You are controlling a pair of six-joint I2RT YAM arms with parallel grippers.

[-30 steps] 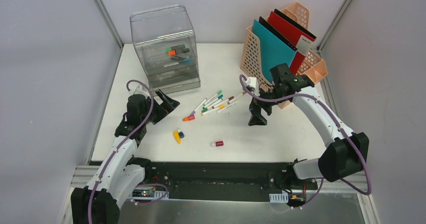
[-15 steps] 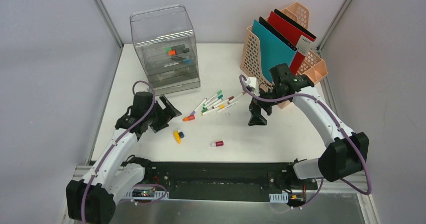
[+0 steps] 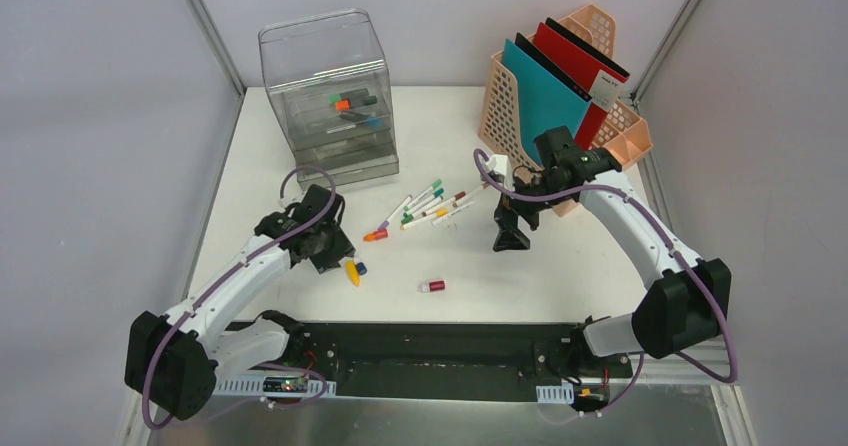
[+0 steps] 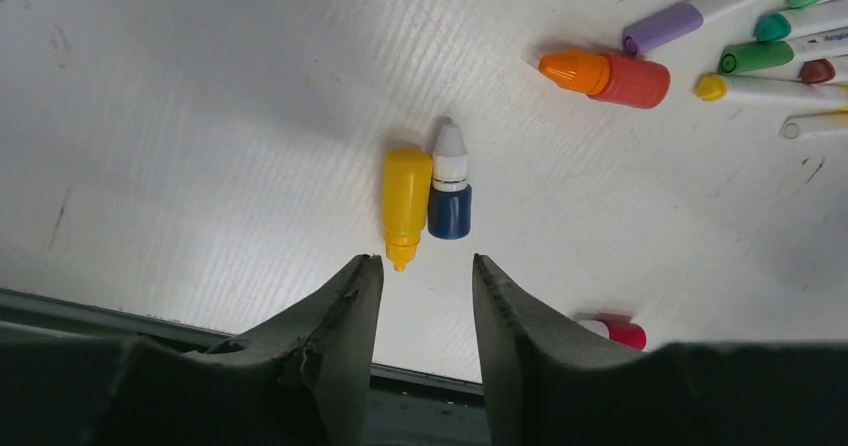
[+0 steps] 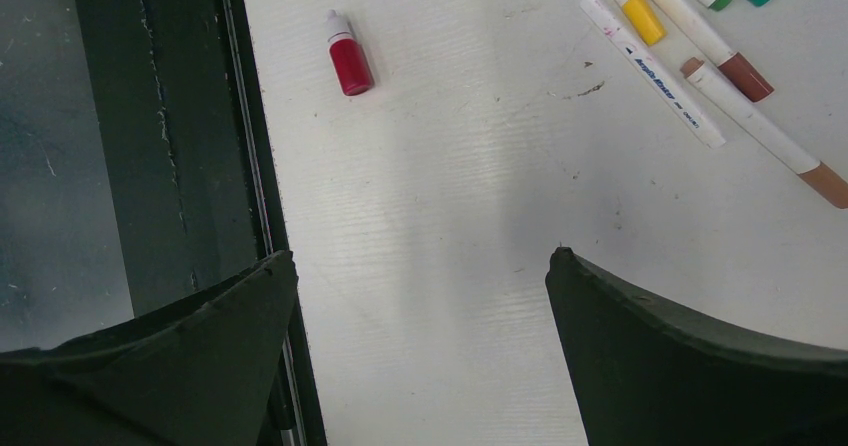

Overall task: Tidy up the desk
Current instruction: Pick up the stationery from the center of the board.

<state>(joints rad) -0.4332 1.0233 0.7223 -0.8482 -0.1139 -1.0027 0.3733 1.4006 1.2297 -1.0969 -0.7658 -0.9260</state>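
Observation:
On the white desk (image 3: 560,266) a small yellow bottle (image 4: 405,201) and a blue one with a white cap (image 4: 449,201) lie side by side. My left gripper (image 4: 425,266) hovers just short of them, open with a narrow gap and nothing between its fingers; the yellow nozzle points at the left fingertip. From above, the left gripper (image 3: 335,256) sits right beside the yellow bottle (image 3: 352,272). An orange bottle (image 4: 610,76), a red bottle (image 3: 432,286) and several markers (image 3: 432,204) lie loose. My right gripper (image 3: 510,238) hangs wide open over bare desk.
A clear drawer unit (image 3: 328,96) with markers inside stands at the back left. A peach file rack (image 3: 610,131) with teal, red and black folders stands at the back right. The black rail (image 5: 170,146) runs along the near edge, close to the red bottle (image 5: 348,56).
My left arm has swung toward the near edge, onto the yellow and blue bottles, and its jaws have narrowed. The right arm has barely moved.

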